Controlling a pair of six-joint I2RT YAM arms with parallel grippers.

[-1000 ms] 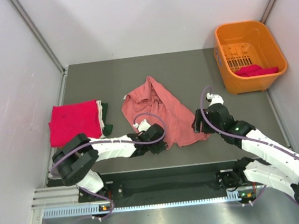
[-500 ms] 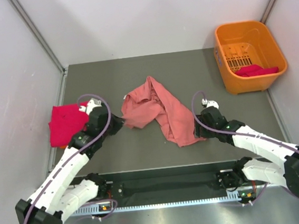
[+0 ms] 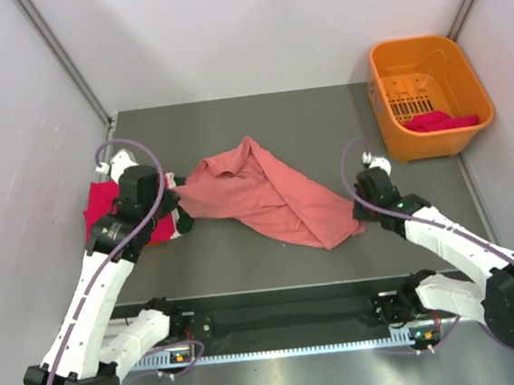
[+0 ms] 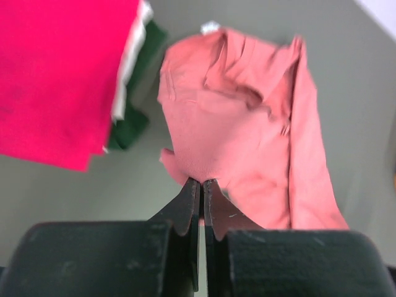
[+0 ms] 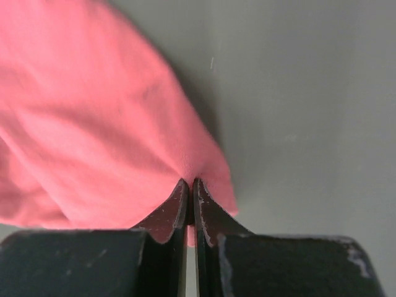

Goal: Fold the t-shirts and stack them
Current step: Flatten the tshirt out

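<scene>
The salmon-pink t-shirt (image 3: pixel 266 196) lies crumpled and stretched across the middle of the table. My left gripper (image 3: pixel 176 203) is shut on its left edge, pinching the cloth (image 4: pixel 241 136) at the fingertips (image 4: pixel 202 181). My right gripper (image 3: pixel 358 212) is shut on the shirt's right corner (image 5: pixel 93 124), with cloth pinched between the tips (image 5: pixel 190 181). A folded stack sits at the left: a magenta-red shirt (image 4: pixel 55 74) on top, with a white edge (image 4: pixel 130 62) and a dark green one (image 4: pixel 133 117) showing under it. My left arm partly covers that stack (image 3: pixel 104 207).
An orange plastic basket (image 3: pixel 422 58) stands at the back right with a magenta-red cloth (image 3: pixel 441 120) inside. Grey walls close in the table on the left, the back and the right.
My left gripper has carried the shirt's left edge leftward to the stack, spreading the shirt wider. My right gripper has shut on the shirt's right corner.
</scene>
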